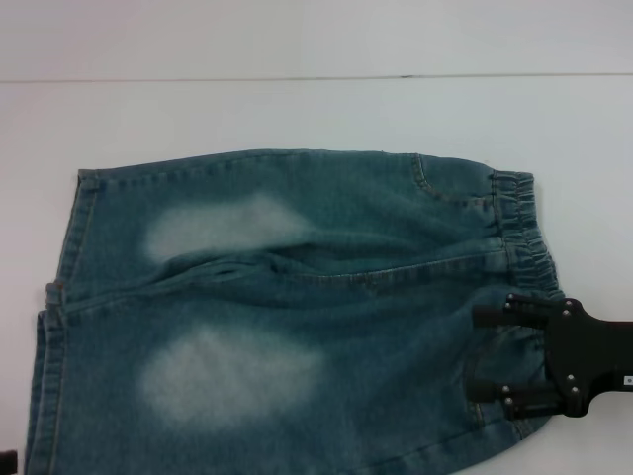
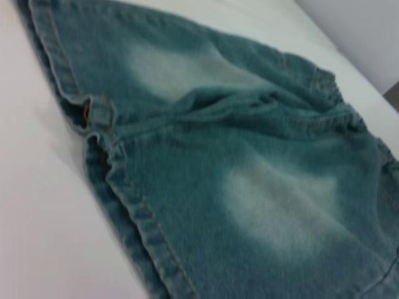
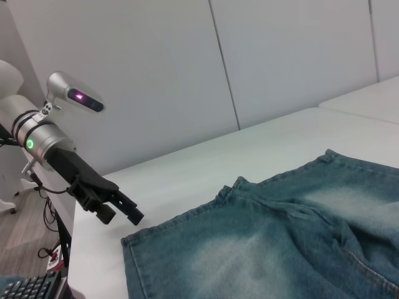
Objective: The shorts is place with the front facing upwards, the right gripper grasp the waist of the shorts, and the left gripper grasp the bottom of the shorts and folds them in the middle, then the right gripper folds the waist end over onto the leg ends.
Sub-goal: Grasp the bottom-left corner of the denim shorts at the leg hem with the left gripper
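Observation:
The blue-green shorts point(image 1: 297, 317) lie flat on the white table point(image 1: 297, 109), front up. The gathered waist point(image 1: 524, 228) is on the right and the leg ends point(image 1: 61, 287) on the left. My right gripper point(image 1: 475, 352) is open and hovers over the near end of the waist, one finger on each side of a stretch of denim. The left gripper point(image 3: 124, 218) shows in the right wrist view, open, just off the near corner of the leg hem point(image 3: 181, 215) and apart from it. The left wrist view looks down on the stitched hems point(image 2: 93, 118).
The table's far edge meets another white table top. The near edge of the table runs close below the shorts. Off the table's near side, near the floor, are a keyboard point(image 3: 28, 289) and cables.

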Available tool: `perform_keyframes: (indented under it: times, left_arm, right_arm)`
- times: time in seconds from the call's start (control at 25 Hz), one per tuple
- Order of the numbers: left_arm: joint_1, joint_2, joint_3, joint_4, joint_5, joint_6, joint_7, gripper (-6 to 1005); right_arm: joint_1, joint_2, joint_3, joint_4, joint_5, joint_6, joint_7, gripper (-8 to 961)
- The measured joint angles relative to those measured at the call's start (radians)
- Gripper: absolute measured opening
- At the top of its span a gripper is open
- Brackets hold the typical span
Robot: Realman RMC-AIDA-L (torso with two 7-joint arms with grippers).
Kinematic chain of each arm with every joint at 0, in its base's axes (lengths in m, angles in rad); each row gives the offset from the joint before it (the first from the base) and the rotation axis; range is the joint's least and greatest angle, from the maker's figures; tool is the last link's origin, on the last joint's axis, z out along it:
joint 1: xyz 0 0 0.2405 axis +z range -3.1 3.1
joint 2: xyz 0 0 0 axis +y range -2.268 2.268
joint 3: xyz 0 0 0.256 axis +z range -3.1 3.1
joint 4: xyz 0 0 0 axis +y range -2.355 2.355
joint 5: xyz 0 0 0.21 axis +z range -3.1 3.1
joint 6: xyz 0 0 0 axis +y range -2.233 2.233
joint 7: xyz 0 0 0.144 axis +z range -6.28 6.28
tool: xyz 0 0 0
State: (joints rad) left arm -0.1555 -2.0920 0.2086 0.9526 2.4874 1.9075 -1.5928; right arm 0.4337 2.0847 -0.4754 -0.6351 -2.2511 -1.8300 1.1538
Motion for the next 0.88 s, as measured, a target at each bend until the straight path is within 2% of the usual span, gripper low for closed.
perform_keyframes:
  times: [0.6, 0.88]
  left_arm:
    - [-0.023, -0.005, 0.006, 0.000, 0.030, 0.017, -0.001, 927]
    - [-0.019, -0.012, 0.002, 0.036, 0.034, 0.014, -0.008, 927]
  right_arm:
    - [0.000, 0.002, -0.002, 0.000, -0.005, 0.000, 0.000, 922]
    - [-0.004, 0.001, -0.002, 0.000, -0.006, 0.000, 0.000, 921]
